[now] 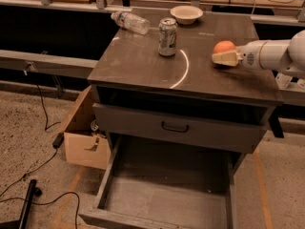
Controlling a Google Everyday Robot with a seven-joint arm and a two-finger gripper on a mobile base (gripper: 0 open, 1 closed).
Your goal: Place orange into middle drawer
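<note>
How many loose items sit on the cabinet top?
4: plastic bottle lying back left, soda can upright near the middle, bowl at the back, orange at the right with the hand at it. None seems hidden.

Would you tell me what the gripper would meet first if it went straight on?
The orange, sitting at the tip of the gripper. Beyond it across the cabinet top, possibly the soda can; depth is unclear.

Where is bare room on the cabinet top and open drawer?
The middle drawer floor is bare. On the cabinet top, the front-left, before bottle and soda can, is free. Crowded: the back by the bowl, and the right, with the gripper at the orange.
</note>
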